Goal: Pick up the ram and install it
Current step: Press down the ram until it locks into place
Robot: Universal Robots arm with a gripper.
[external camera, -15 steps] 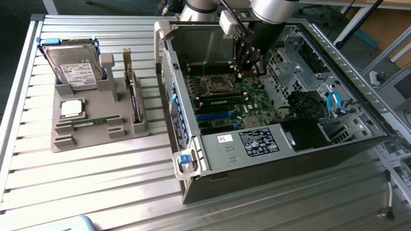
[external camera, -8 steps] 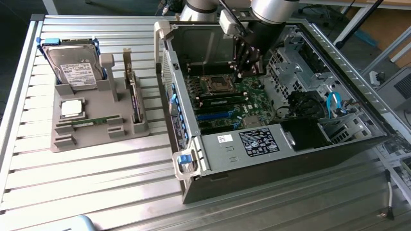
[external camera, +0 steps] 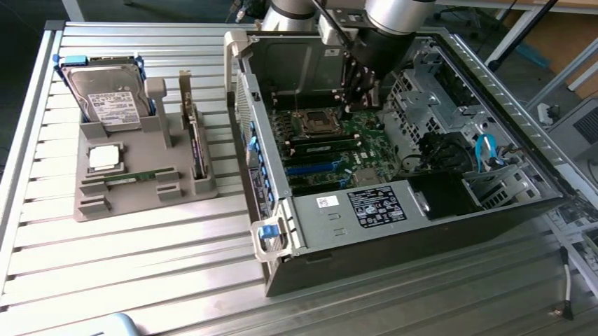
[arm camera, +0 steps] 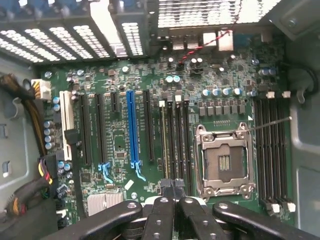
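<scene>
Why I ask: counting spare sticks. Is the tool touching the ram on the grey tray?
Apart. The exterior view shows the ram lying on the grey tray, while the tool is inside the computer case, plainly clear of it.

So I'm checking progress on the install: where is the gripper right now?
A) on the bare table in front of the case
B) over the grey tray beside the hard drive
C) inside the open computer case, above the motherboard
C: the gripper reaches down into the open case, and the wrist view looks onto the motherboard with its empty CPU socket.
</scene>
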